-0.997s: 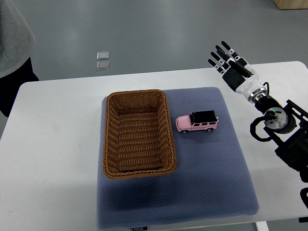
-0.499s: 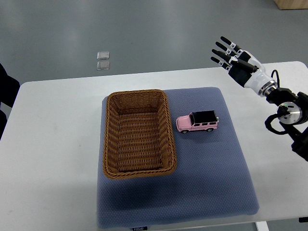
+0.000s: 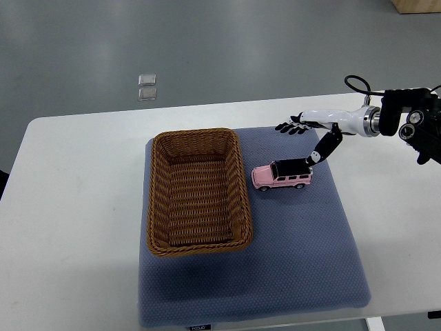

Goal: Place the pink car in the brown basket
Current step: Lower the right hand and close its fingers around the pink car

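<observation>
A pink toy car with a black roof (image 3: 281,175) stands on the blue-grey mat (image 3: 289,234), just right of the brown wicker basket (image 3: 198,191). The basket holds nothing. My right hand (image 3: 305,138) reaches in from the right edge, fingers spread and open, palm turned sideways. Its thumb hangs down close above the car's rear roof. The other fingertips (image 3: 286,127) point left, behind the car. It holds nothing. My left arm does not show.
The white table (image 3: 76,227) carries the mat. Two small clear squares (image 3: 147,86) lie on the grey floor beyond the table's far edge. My right forearm and wrist joint (image 3: 406,124) hang over the table's right side.
My right hand has swung from upright at the table's far right corner down and left to hover over the car. The person at the left edge has left the view.
</observation>
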Robot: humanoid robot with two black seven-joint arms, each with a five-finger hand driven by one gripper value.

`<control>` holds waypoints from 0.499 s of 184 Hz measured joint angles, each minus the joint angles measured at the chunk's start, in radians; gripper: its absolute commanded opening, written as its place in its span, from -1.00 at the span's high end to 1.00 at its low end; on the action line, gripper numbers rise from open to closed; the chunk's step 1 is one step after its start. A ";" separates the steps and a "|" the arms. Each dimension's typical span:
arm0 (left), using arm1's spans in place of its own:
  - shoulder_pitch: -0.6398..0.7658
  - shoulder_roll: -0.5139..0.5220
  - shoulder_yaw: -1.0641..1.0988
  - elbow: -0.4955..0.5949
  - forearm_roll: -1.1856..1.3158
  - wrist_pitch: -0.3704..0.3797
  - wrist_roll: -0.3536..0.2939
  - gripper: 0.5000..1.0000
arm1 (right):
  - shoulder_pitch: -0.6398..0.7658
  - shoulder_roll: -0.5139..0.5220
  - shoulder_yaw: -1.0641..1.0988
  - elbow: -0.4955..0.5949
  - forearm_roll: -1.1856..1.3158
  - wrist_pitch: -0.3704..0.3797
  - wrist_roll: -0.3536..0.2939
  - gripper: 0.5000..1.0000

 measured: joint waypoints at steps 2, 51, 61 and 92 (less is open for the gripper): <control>0.000 0.000 0.000 0.000 0.000 0.000 0.000 -1.00 | 0.000 -0.001 -0.005 0.003 -0.001 -0.001 0.000 -0.65; 0.000 0.000 0.000 0.000 0.000 0.000 0.000 -1.00 | -0.031 0.002 -0.027 0.021 -0.004 -0.036 -0.012 -0.65; 0.000 0.000 0.000 0.000 0.000 0.000 0.000 -1.00 | -0.036 0.005 -0.027 0.021 -0.004 -0.041 -0.012 -0.65; 0.000 0.000 0.000 0.002 0.000 0.000 0.000 -1.00 | -0.058 0.020 -0.028 0.021 -0.006 -0.060 -0.012 -0.63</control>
